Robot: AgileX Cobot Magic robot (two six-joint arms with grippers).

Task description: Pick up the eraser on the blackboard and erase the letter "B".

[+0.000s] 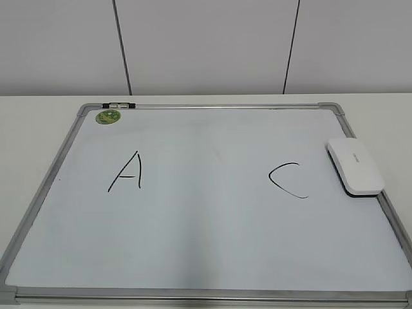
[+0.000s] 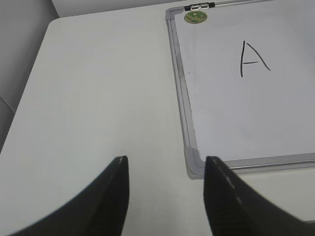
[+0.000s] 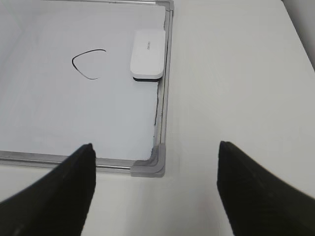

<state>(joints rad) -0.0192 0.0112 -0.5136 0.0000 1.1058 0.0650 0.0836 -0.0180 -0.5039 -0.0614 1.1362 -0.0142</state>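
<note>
The blackboard (image 1: pixel 193 225) is a white board in a silver frame, lying flat on the table. A black "A" (image 1: pixel 126 172) is at its left and a black "C" (image 1: pixel 288 179) at its right. No letter "B" shows; the board's middle is blank. The white eraser (image 1: pixel 355 166) lies at the board's right edge, also in the right wrist view (image 3: pixel 147 53). My left gripper (image 2: pixel 166 164) is open and empty over the table near the board's front left corner. My right gripper (image 3: pixel 155 150) is open and empty near the front right corner. Neither gripper shows in the exterior view.
A green round sticker (image 1: pixel 108 116) sits at the board's back left corner, next to a small metal clip (image 1: pixel 118 104) on the frame. White table (image 2: pixel 98 98) surrounds the board. A panelled wall stands behind.
</note>
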